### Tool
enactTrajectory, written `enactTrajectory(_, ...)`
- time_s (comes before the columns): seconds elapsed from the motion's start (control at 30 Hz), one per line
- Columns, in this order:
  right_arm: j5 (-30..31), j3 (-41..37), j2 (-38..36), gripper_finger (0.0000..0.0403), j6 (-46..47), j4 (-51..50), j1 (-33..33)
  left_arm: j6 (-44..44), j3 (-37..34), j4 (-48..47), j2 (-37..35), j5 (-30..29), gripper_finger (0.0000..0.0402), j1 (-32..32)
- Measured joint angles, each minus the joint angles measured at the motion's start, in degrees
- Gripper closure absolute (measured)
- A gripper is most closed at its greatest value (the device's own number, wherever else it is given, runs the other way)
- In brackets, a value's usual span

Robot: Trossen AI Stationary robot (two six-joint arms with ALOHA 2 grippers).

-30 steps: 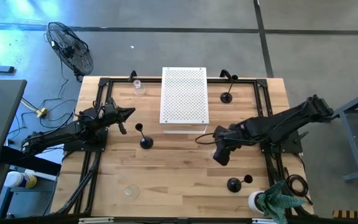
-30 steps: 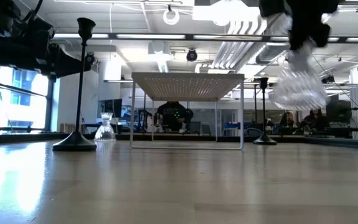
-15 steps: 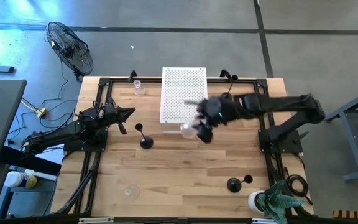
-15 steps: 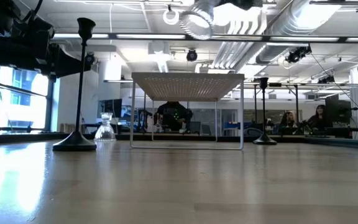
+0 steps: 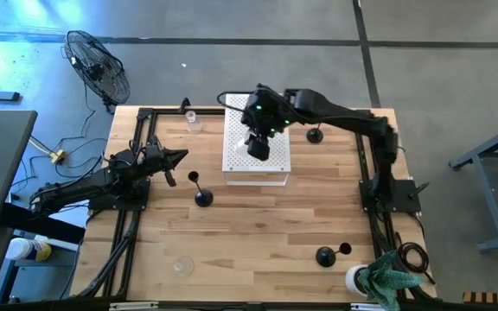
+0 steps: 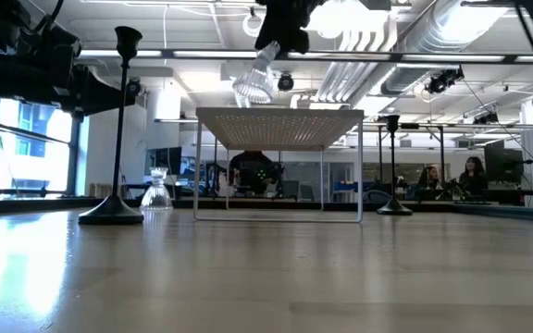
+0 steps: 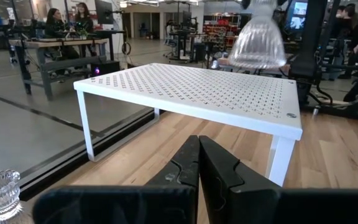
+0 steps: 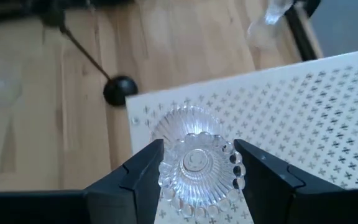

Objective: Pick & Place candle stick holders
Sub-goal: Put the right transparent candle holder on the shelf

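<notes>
My right gripper (image 5: 258,145) is shut on a clear glass candle stick holder (image 6: 253,83), held over the white perforated board (image 5: 256,130). The glass holder also shows in the left wrist view (image 7: 258,42). My left gripper (image 7: 199,163) is shut and empty at the table's left side (image 5: 176,159). A tall black holder (image 5: 201,195) stands on its domed base to the right of the left gripper. Other black holders stand at the far right (image 5: 316,134) and the near right (image 5: 325,256). Two more clear ones stand at the far edge (image 5: 191,117) and near left (image 5: 182,266). My right gripper pinches the glass holder's narrow upper end (image 8: 196,163) between its two fingers (image 8: 143,167). The fingers come from above, pointing down. The holder hangs below them with its flared end (image 7: 257,57) down, a little tilted, clear of the board.
The board stands on thin legs (image 6: 197,171) at the table's far middle. A green cloth and a white cup (image 5: 379,281) sit at the near right corner. Black frame rails (image 5: 132,233) run along both sides. People show in the room behind the table.
My right gripper has gone from the table's right middle up, toward the far edge and the left, until it is over the white board. The glass holder has gone with it, held clear of the table all the way.
</notes>
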Motion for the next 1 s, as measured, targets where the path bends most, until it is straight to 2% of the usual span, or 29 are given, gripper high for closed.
enactTrajectory(0.2,3.87,8.54,6.67,0.0224,-5.79,-9.95,-0.17,0.0,0.01,0.0,0.0,0.0,0.0401,0.01)
enactTrajectory(0.4,9.66,11.58,8.61,0.0224,-7.98,-15.18,-0.21,-0.02,0.0,0.01,0.0,0.0,0.0401,0.0)
enactTrajectory(0.57,10.96,11.58,8.59,0.0223,-8.16,-15.11,-0.17,-0.02,0.01,0.0,0.0,0.0,0.0401,0.01)
enactTrajectory(0.77,17.82,11.58,8.58,0.0201,-10.91,-10.97,0.88,-0.04,0.01,-0.16,0.0,0.01,0.0401,-0.01)
enactTrajectory(1.0,14.26,11.58,8.58,0.0156,-11.3,-9.43,1.01,-0.79,0.0,-0.22,-0.01,0.02,0.0401,0.01)
